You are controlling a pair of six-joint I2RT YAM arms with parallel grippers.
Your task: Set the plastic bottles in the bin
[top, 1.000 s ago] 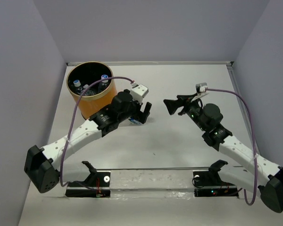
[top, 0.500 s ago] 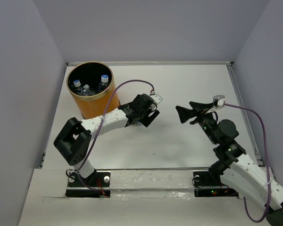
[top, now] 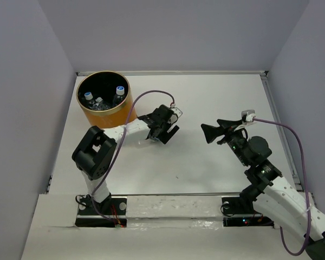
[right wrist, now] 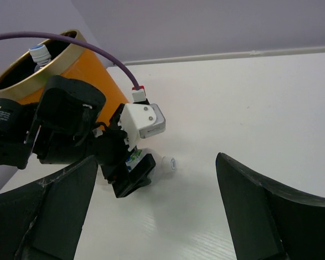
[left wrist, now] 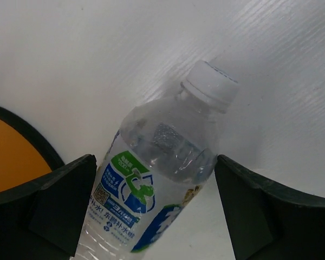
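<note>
A clear plastic bottle (left wrist: pixel 151 168) with a white cap (left wrist: pixel 211 84) and a blue-green label lies on its side on the white table. My left gripper (left wrist: pixel 154 211) is open and straddles it, one finger on each side, neither touching. From above, this gripper (top: pixel 165 134) hides most of the bottle, just right of the orange bin (top: pixel 104 111). Three bottles (top: pixel 119 91) stand inside the bin. My right gripper (top: pixel 210 132) hangs open and empty to the right, facing the left one. Its view shows the bottle's cap (right wrist: pixel 169 162) poking out past the left gripper (right wrist: pixel 131 172).
The bin's orange wall (left wrist: pixel 11 157) shows close at the left in the left wrist view. A purple cable (top: pixel 151 93) loops over the left arm. Grey walls close the table in on three sides, with a raised edge (top: pixel 273 108) at the right.
The left arm has folded in at the elbow, and its gripper has settled low around the lying bottle. The right arm has pulled back to the right, away from the middle.
</note>
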